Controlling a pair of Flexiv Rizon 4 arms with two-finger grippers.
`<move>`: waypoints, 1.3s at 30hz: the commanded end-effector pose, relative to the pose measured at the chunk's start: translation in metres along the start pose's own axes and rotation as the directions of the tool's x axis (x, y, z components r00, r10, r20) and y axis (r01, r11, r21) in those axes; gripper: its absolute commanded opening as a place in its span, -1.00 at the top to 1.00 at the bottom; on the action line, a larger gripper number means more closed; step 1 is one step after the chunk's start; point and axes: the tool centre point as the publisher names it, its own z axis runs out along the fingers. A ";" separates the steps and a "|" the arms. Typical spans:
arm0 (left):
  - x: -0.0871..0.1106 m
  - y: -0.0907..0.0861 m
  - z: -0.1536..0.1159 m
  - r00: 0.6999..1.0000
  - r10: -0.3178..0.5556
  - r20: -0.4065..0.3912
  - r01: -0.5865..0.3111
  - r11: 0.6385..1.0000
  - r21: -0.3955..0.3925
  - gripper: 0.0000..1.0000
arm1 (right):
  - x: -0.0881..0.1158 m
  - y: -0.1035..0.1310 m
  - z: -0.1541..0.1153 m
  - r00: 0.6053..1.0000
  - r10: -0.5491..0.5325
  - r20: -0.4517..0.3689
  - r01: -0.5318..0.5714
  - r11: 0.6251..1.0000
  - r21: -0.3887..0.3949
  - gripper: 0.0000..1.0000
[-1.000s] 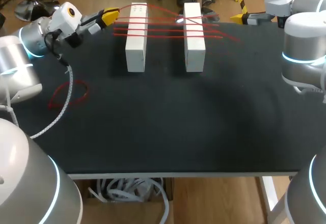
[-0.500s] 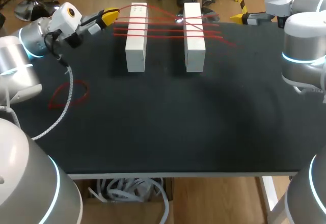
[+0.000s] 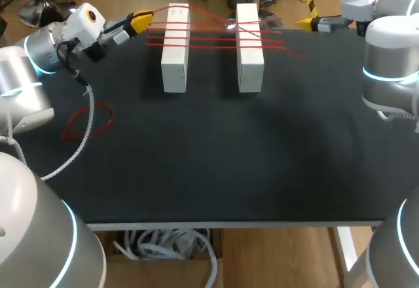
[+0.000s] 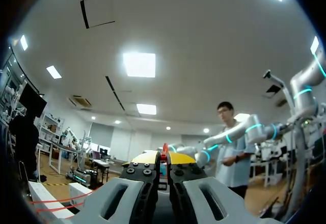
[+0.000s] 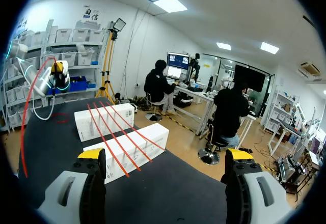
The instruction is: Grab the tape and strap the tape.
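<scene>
This is a robotics lab, seen at one of its work benches. Two grey-and-white robot arms with glowing cyan rings at the joints enter the head view: the left arm [image 3: 33, 65] at the upper left of the frame, the right arm [image 3: 389, 52] at the upper right. Between them lies a matte black table [image 3: 209, 163]. In the upper middle stand two long white rectangular blocks, the left block [image 3: 175, 62] and the right block [image 3: 250, 65], with thin red tape [image 3: 213, 39] strung across both.

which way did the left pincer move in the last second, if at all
No: the left pincer stays beside the far end of the left white block, shut on the red tape.
</scene>
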 end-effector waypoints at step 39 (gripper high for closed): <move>0.002 -0.001 0.001 1.000 0.001 0.006 -0.001 1.000 -0.002 1.00 | 0.087 0.021 -0.116 0.574 0.807 0.137 -0.653 0.553 -0.518 -1.00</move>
